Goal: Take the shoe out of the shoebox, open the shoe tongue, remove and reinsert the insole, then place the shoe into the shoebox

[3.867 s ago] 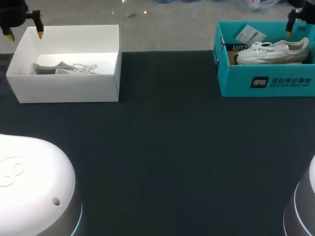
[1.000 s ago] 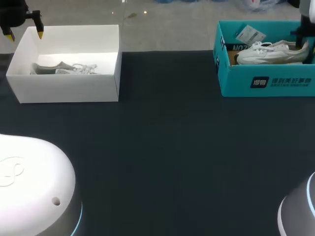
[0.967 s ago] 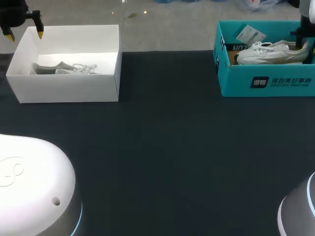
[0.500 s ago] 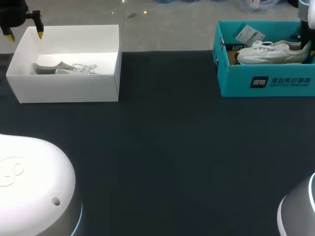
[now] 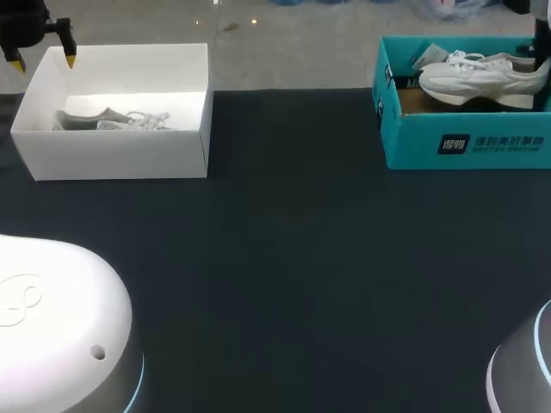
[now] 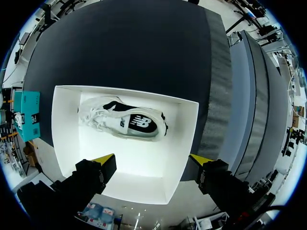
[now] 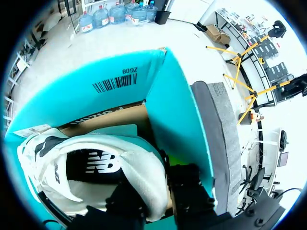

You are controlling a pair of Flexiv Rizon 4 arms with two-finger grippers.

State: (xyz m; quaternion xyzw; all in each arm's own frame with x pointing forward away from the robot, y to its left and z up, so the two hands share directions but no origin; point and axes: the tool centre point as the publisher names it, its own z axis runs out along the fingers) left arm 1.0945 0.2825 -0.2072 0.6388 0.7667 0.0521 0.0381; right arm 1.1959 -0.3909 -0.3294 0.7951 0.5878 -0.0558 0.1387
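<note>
A white sneaker [image 5: 482,76] hangs above the floor of the teal shoebox [image 5: 465,142] at the back right, its heel toward my right gripper [image 5: 542,58]. In the right wrist view that gripper [image 7: 160,189] is shut on the heel collar of the sneaker [image 7: 91,179], one finger inside and one outside. A second, grey-white shoe [image 5: 112,119] lies in the white box [image 5: 120,155] at the back left. My left gripper [image 5: 41,53] hovers open over that box's far left corner. Its wrist view looks down on the shoe [image 6: 125,120], well below the spread gripper [image 6: 152,160].
A white tag [image 5: 428,53] rests against the teal box's far wall, next to the shoe's toe. The dark table top [image 5: 293,258] stretches between the two boxes and toward me.
My right gripper has shut on the white sneaker's heel and lifted it; the shoe now rides higher in the teal box. The left arm has not moved.
</note>
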